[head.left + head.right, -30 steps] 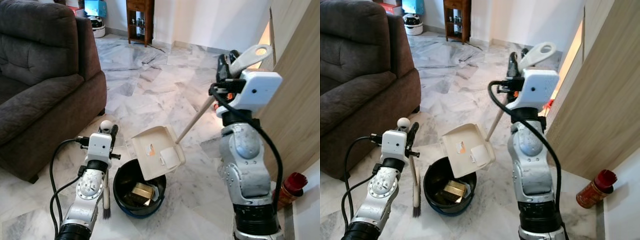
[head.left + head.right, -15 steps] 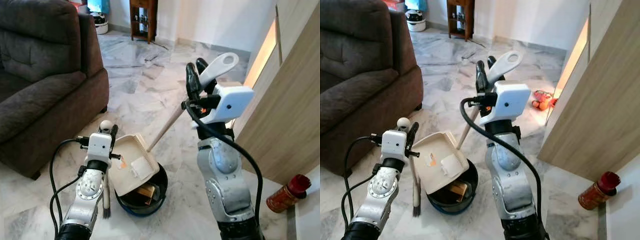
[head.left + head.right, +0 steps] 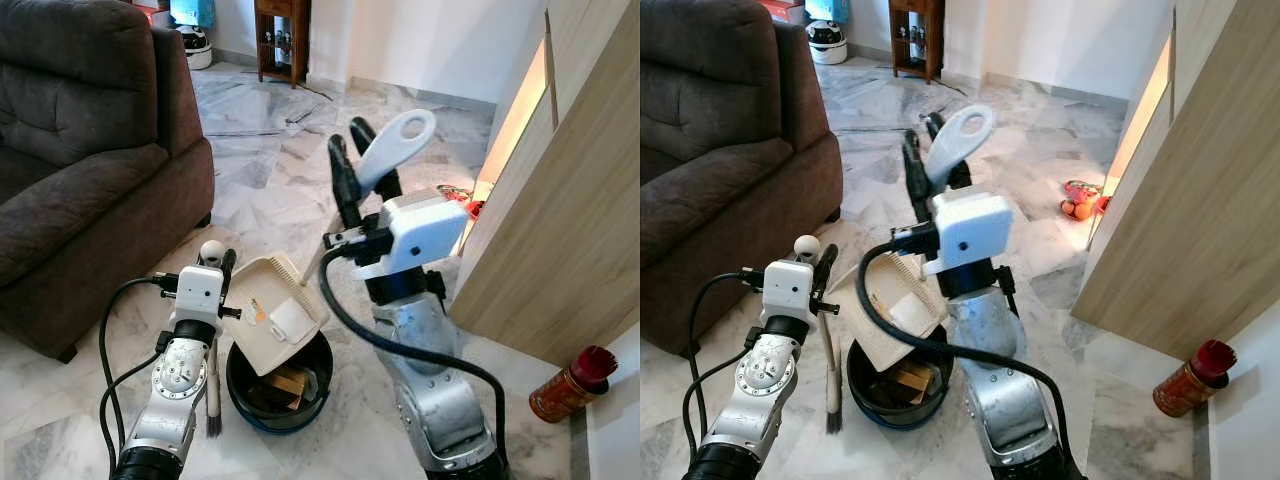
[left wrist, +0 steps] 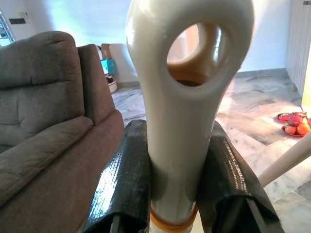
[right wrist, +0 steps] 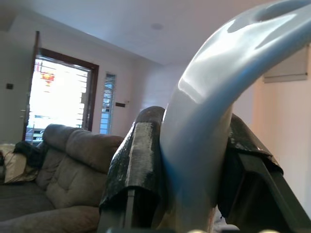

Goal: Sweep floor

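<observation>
— What was the right gripper [image 3: 362, 165] holding?

— Its black fingers pinched the smooth cream plastic handle [image 3: 392, 148] of the dustpan [image 3: 273, 312], a ribbed, flat-bottomed pan tilted over a round dark bin [image 3: 281, 390] on the veined marble floor [image 3: 290, 170].

— And the left gripper [image 4: 172, 194]?

— Clamped on the pale, glossy brush handle [image 4: 184, 97] with its oval hanging hole; the bristles [image 3: 213, 426] pointed down beside the bin. No lettering was legible anywhere.
</observation>
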### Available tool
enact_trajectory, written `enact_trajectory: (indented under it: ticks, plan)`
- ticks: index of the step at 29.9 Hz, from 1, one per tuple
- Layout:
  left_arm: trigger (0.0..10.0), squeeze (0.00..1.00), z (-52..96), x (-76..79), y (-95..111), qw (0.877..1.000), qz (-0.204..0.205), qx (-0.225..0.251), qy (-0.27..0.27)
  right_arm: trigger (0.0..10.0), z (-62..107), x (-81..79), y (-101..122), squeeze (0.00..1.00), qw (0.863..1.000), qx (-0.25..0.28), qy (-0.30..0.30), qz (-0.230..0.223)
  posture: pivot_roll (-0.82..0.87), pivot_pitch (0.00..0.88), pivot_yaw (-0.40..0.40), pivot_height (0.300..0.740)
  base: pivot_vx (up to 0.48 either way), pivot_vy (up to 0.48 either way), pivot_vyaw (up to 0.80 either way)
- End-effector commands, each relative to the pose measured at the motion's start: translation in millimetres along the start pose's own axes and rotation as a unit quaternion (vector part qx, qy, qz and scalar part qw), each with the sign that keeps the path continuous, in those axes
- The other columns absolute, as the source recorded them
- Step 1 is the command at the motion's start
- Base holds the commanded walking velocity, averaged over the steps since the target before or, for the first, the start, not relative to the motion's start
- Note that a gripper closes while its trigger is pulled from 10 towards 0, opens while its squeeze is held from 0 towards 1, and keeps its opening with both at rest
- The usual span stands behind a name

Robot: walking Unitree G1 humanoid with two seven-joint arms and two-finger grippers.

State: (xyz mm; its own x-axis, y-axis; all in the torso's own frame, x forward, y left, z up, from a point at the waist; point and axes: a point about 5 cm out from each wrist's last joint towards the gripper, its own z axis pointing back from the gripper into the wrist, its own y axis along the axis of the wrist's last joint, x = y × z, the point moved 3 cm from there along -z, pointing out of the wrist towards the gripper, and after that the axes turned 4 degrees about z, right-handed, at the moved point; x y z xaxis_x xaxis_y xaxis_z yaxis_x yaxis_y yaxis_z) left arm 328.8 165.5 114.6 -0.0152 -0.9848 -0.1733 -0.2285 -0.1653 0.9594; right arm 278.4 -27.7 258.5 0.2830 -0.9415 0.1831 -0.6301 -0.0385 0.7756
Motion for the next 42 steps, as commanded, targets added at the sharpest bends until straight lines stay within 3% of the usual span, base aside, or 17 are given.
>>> enact_trajectory:
  ticks: [1,17,42]
  plan:
    - [10.0,0.00,-4.4,-1.4,12.0,1.000,-0.008,0.029,-0.001,10.0,-1.8,-2.4,21.6,0.00,0.998,0.056,0.012,0.023,0.05,0.000,-0.045,0.740,0.000,0.000,0.00]
    - [10.0,0.00,-4.9,1.2,12.0,1.000,-0.005,0.030,-0.004,10.0,1.4,-22.2,26.1,0.00,0.990,0.086,0.071,0.081,0.05,0.000,-0.046,0.740,0.000,0.000,0.00]
    - [10.0,0.00,-5.4,3.2,12.0,0.999,-0.002,0.032,-0.002,10.0,3.8,-32.9,27.1,0.00,0.985,0.097,0.105,0.098,0.05,0.000,-0.055,0.740,0.000,0.000,0.00]
